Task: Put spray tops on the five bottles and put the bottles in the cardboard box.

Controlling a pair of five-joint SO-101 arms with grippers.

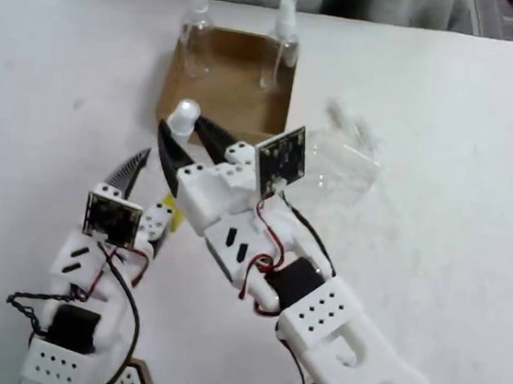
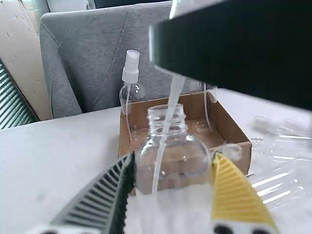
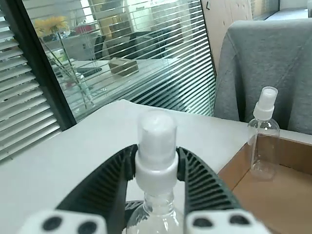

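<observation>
My right gripper (image 1: 183,130) (image 3: 156,161) is shut on a white spray top (image 1: 186,114) (image 3: 156,141) just in front of the cardboard box (image 1: 226,91). The top's thin tube (image 2: 165,141) hangs down through the open neck of a clear bottle (image 2: 171,161) (image 3: 155,217). My left gripper (image 2: 173,168) (image 1: 157,185) is shut on that bottle's body, upright on the table, with one grey and one yellow finger (image 2: 234,195). Two bottles with spray tops, one (image 1: 197,30) (image 2: 130,85) (image 3: 263,134) on the left and another (image 1: 282,39), stand at the box's far side.
Clear bottles (image 1: 347,170) (image 2: 285,151) lie on the table to the right of the box, with loose spray tops (image 1: 346,119) beyond them. A grey chair back (image 2: 97,58) stands behind the table. The white tabletop (image 1: 459,206) spreads open on the right.
</observation>
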